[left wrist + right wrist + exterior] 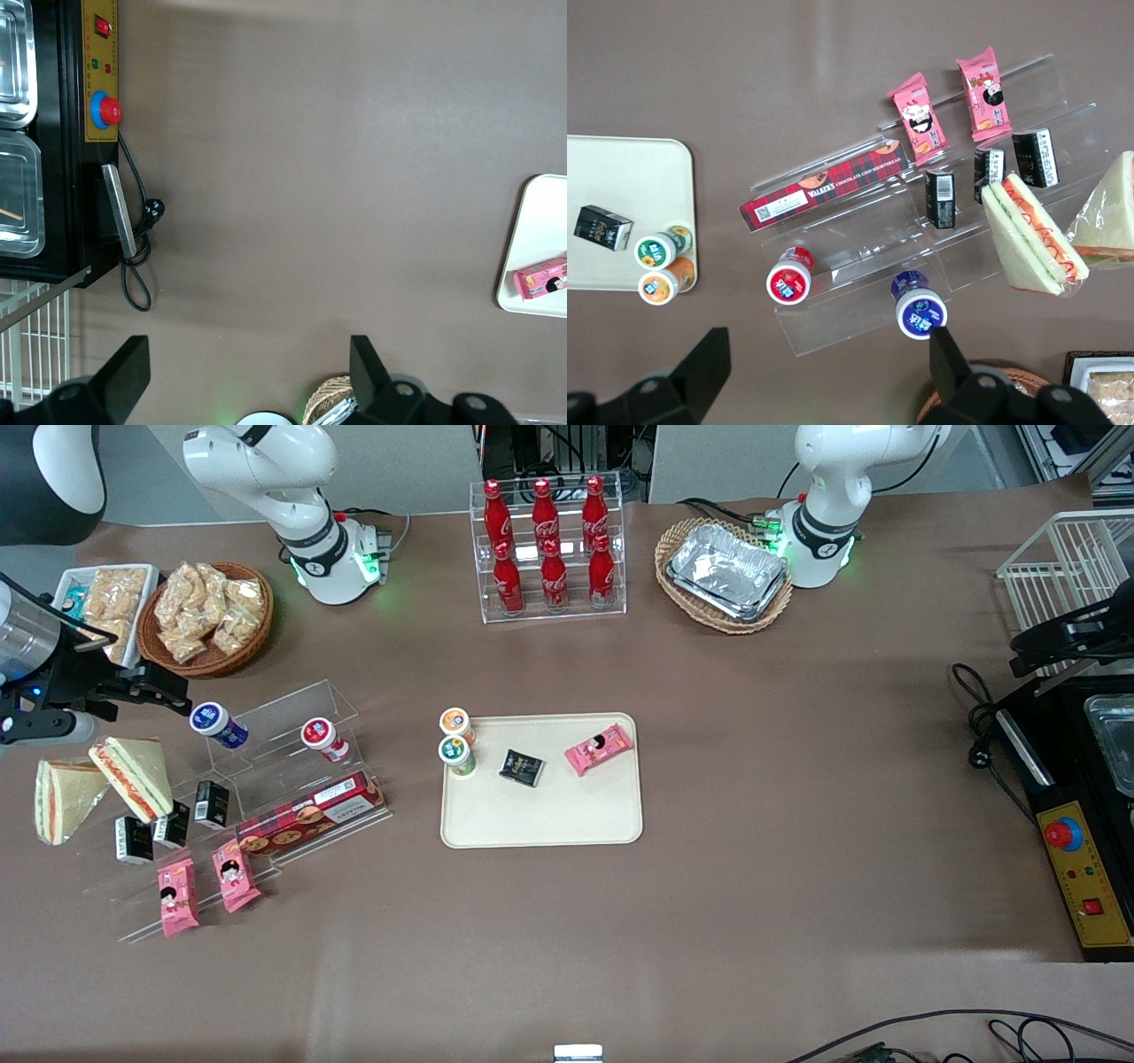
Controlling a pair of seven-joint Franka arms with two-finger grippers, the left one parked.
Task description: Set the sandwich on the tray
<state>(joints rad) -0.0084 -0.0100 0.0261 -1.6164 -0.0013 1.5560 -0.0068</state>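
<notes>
Two wrapped triangular sandwiches lie at the working arm's end of the table, one leaning on the clear display stand and one beside it. Both show in the right wrist view, the first and the second. The cream-beige tray lies mid-table and holds two small cups, a black packet and a pink packet. It also shows in the right wrist view and the left wrist view. My right gripper hangs open and empty above the table, a little farther from the front camera than the sandwiches.
The clear stepped stand holds a red biscuit box, black cartons, pink packets and two capped cups. A wicker basket of snacks and a white bin stand near the gripper. A cola rack and foil trays stand farther back.
</notes>
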